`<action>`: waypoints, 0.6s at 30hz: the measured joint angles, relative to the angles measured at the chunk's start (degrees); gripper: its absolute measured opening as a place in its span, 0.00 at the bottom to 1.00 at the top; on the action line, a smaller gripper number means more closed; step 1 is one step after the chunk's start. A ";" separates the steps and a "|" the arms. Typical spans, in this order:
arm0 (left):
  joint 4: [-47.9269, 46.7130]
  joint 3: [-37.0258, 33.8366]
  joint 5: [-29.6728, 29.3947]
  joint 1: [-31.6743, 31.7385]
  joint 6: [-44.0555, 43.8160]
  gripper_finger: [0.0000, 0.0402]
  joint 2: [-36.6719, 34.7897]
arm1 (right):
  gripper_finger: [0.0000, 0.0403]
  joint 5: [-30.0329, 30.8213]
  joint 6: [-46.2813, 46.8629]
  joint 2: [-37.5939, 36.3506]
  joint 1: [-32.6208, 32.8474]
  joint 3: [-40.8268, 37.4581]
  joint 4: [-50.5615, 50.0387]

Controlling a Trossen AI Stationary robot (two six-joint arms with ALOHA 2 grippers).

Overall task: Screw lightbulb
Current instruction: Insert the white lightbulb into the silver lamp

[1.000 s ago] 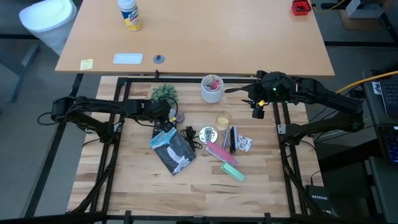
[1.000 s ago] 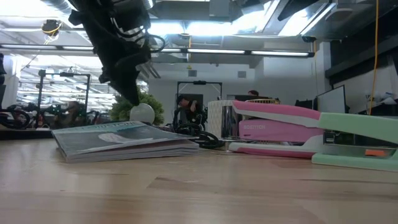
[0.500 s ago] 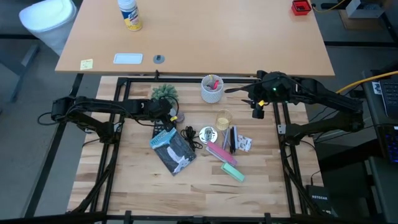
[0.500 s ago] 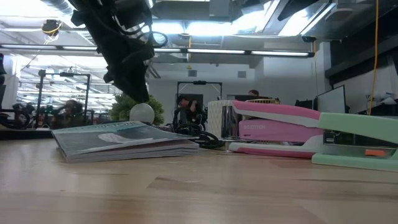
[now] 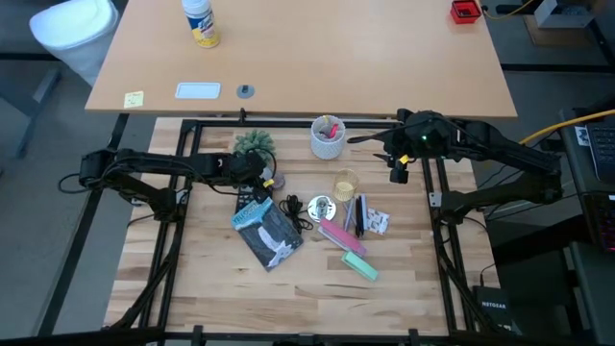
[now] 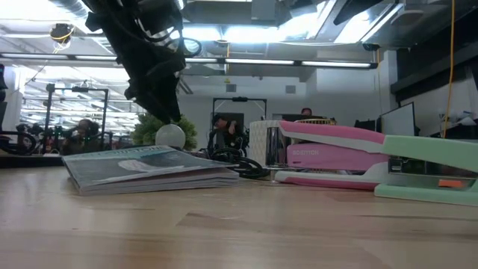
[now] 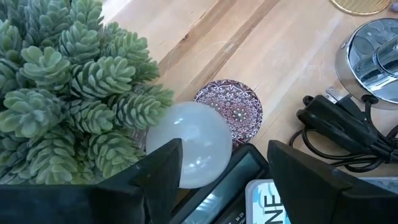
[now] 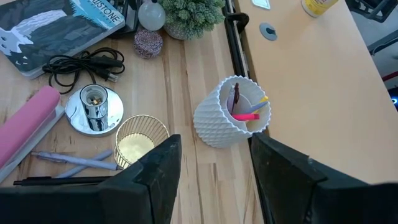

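Reaching for the lightbulb is the step in hand, as I judge it: the left tool hangs over the bulb with its two dark fingers about half open and nothing between them, so no grasp is made yet. The bulb rests on the tabletop, tucked against the green succulent plant on one side and touching or nearly touching the small patterned round tin on the other; from the left wrist view it sits under one finger rather than centred in the gap. The next move probably calls for the tool to shift sideways until the bulb lies between the fingers, then lower and close gently on the glossy round glass (a slippery shape that could roll away if pinched off-centre). The chrome socket base with its black cord stands well apart from the bulb, beside the book, so a carry comes after the pickup. In the low view the bulb shows just below the dark arm, though whether a finger touches it is hard to tell there. The right tool waits, fingers half open and empty, to the right of the white cup at the tabletop's far edge.
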 joint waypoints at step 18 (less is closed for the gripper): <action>-11.17 -0.44 3.03 0.09 -8.94 0.57 0.00 | 0.50 0.00 0.00 0.00 0.00 0.00 0.00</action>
